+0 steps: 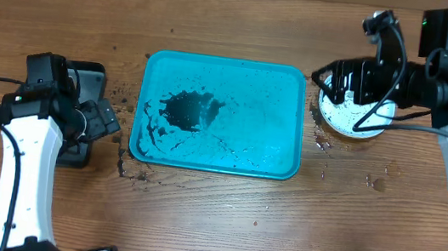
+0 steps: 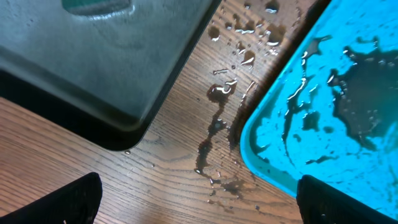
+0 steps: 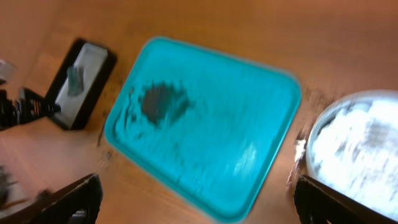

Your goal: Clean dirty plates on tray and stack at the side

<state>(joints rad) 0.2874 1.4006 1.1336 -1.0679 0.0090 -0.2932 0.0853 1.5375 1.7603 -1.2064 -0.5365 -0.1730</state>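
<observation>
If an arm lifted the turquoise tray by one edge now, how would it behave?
The turquoise tray holds a dark puddle, so tilting would likely spill it. Water droplets on the table beside its rim suggest a slippery grip and easy sliding.

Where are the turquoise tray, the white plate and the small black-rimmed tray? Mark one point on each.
turquoise tray [image 1: 274, 97]: overhead view, bare floor right of the dark smear.
white plate [image 3: 354, 146]: right wrist view, middle of its speckled face.
black-rimmed tray [image 2: 93, 68]: left wrist view, grey inner floor.
</observation>
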